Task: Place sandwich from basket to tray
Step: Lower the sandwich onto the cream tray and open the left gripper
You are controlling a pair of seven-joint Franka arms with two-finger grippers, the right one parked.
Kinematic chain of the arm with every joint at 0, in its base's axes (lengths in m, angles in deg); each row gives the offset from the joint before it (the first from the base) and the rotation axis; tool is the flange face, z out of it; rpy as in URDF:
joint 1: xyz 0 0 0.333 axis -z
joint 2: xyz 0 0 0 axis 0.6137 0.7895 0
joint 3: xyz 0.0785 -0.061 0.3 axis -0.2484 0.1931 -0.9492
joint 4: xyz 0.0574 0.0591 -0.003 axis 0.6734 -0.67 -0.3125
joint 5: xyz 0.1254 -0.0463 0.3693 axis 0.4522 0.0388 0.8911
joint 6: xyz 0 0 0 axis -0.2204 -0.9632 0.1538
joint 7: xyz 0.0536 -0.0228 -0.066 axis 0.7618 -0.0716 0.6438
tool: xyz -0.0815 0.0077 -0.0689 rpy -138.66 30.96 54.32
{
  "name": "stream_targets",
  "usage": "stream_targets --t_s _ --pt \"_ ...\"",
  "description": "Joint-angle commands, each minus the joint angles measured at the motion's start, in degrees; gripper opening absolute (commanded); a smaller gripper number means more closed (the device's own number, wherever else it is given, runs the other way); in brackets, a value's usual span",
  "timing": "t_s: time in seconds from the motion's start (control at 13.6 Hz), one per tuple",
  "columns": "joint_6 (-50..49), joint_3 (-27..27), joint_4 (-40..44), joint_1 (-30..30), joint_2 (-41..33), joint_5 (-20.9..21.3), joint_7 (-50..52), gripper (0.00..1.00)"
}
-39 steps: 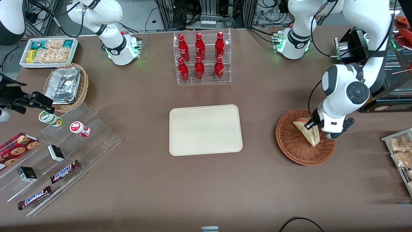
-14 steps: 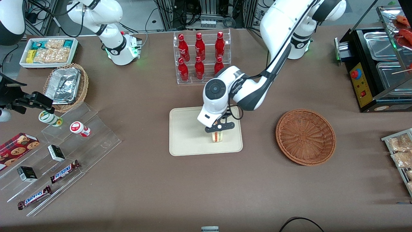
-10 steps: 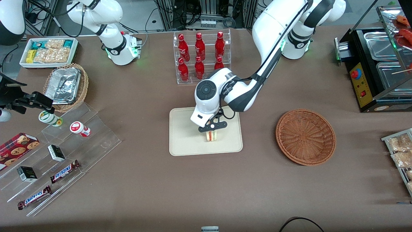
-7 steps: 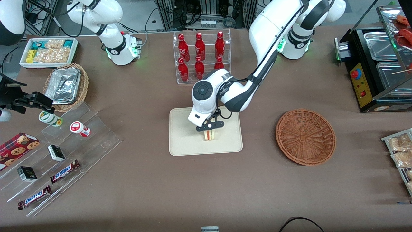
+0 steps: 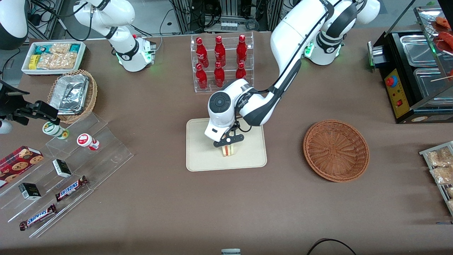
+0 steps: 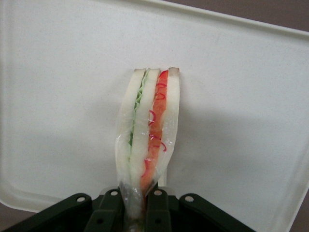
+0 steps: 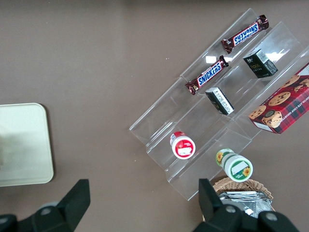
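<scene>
Pale bread of the sandwich point(image 6: 147, 130) is pinched at one end by our tool point(image 5: 228, 146), closed on it and holding it upright over the tray point(image 5: 198, 156), well apart from the basket point(image 5: 336, 150), we judge so that it can be lowered cleanly.

High front camera over whole table point(image 5: 148, 202), left wrist camera tight on gripper point(image 6: 140, 212) pinching sandwich point(image 6: 147, 125) over tray point(image 6: 58, 96), right wrist camera straight down, tray shared.

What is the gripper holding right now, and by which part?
The gripper holds the sandwich over the tray. It pinches one narrow end of the wedge, fingers pressing on the bread faces, so the striped cut edge faces the wrist camera.
</scene>
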Motion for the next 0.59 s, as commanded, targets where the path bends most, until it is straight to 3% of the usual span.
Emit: stream_targets --t_s 0.0,0.07,0.51 --pt "0.4 -0.7 2.2 1.0 1.8 1.0 1.7 0.9" --pt "0.5 -0.7 2.2 1.0 1.8 1.0 1.8 1.0" --pt "-4.8 -0.8 4.2 0.5 -1.7 1.0 1.4 1.0"
